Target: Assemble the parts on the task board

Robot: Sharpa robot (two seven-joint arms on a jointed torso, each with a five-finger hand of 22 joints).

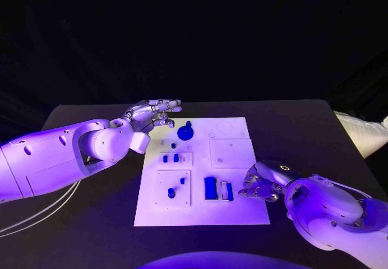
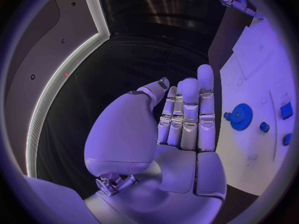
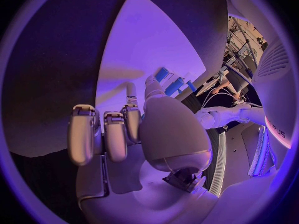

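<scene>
Here the blue gear (image 1: 186, 133) lies on the white board (image 1: 234, 213), just beside the left hand (image 1: 152, 115), whose straight fingers (image 2: 187, 114) hold nothing. The right hand (image 1: 260, 182), fingers curled and empty, sits at the board's edge near the blue blocks (image 1: 217, 189).

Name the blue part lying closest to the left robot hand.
The round blue toothed gear at the board's far end, just beside the left robot hand; the other blue pieces lie nearer the robot.

Head camera high above the task board (image 1: 202, 171) — wrist cameras close behind each palm, board shared.
</scene>
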